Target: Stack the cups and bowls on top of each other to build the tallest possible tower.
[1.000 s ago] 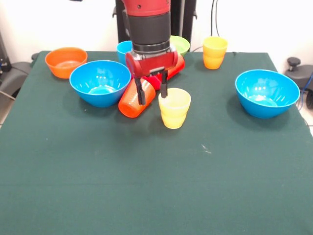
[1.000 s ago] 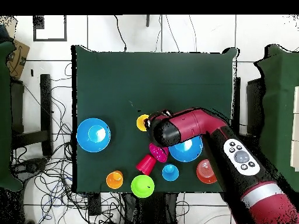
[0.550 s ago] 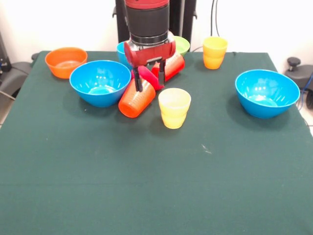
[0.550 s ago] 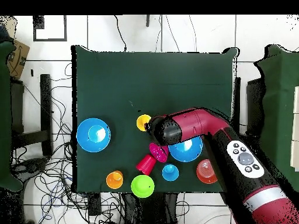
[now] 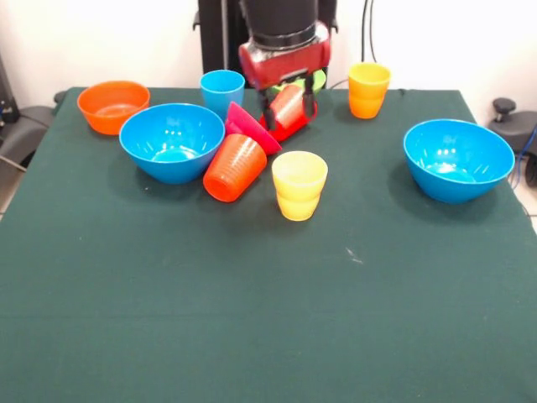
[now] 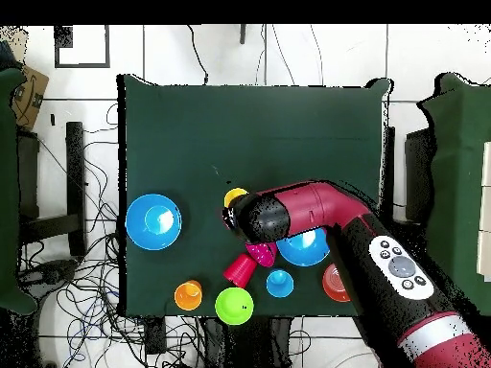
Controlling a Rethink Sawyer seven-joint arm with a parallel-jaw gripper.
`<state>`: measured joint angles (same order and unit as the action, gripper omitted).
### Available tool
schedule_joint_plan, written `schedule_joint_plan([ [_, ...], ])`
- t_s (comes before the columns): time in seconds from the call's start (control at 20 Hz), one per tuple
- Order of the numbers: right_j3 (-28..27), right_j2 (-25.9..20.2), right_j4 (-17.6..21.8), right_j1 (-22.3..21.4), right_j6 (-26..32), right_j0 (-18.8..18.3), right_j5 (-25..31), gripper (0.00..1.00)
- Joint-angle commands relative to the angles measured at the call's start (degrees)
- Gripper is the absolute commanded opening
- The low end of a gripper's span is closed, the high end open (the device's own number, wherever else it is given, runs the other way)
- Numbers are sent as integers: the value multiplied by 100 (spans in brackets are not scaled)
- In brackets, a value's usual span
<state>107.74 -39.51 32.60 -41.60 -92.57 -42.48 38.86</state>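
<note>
the tool (image 5: 286, 102) hangs above the far middle of the bench (image 5: 252, 319), its two dark fingers spread with nothing pinched between them. in the front view a red cup (image 5: 289, 109) lying on its side shows right in the gap between those fingers, but it seems to rest on the bench behind and below the tool, not held.

every piece of the task is single; no tower has begun. judged from the front view, the pink-red bowl (image 5: 248, 128) tipped on its edge sits just beside the tool toward the picture's left, leaning against the orange cup (image 5: 234, 168), which also lies on its side with its base toward the camera. the pale yellow cup (image 5: 299, 185) stands upright in front of and below the tool. one large blue bowl (image 5: 172, 141) is touching the toppled orange cup; the other blue bowl (image 5: 458, 159) is well apart to the picture's right.

the red cup's long axis runs tilted, roughly slantwise to the finger line, so a straight drop onto it would likely need the wrist turned across that axis.
</note>
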Motion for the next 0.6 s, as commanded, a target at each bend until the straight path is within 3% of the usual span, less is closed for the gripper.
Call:
schedule_joint_plan([
  [0.05,581,-333,-311,-350,95,263,341,100],
  [0.25,530,-154,-244,-311,-132,504,139,100],
  [0.45,439,129,87,-99,-357,747,-377,100],
  [0.6,268,526,485,37,-869,1183,-1006,100],
])
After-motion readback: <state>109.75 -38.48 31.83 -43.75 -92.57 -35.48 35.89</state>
